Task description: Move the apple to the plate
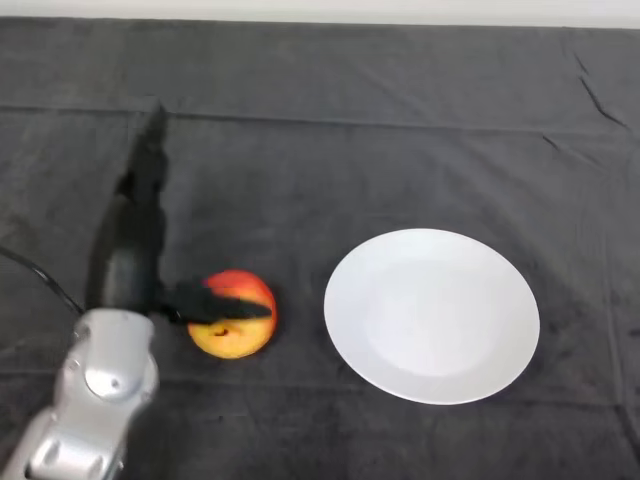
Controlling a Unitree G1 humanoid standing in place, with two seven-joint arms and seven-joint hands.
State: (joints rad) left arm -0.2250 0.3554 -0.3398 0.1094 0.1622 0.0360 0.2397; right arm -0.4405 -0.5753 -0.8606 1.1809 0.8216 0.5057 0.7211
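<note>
The apple [233,314], red and yellow, is seen in the lower left of the frame on the dark cloth [330,160], well apart from the white plate [432,315] at the lower right. The left hand [135,255] is placed beside the apple with its fingers spread apart: the thumb is laid across the apple, and the other fingers are stretched straight toward the top of the frame.

One apple [233,315] near the left edge of the table [400,130], red and yellow. One white plate [432,315] toward the right edge. One hand [135,255], black, on one silver-grey arm [95,400].
</note>
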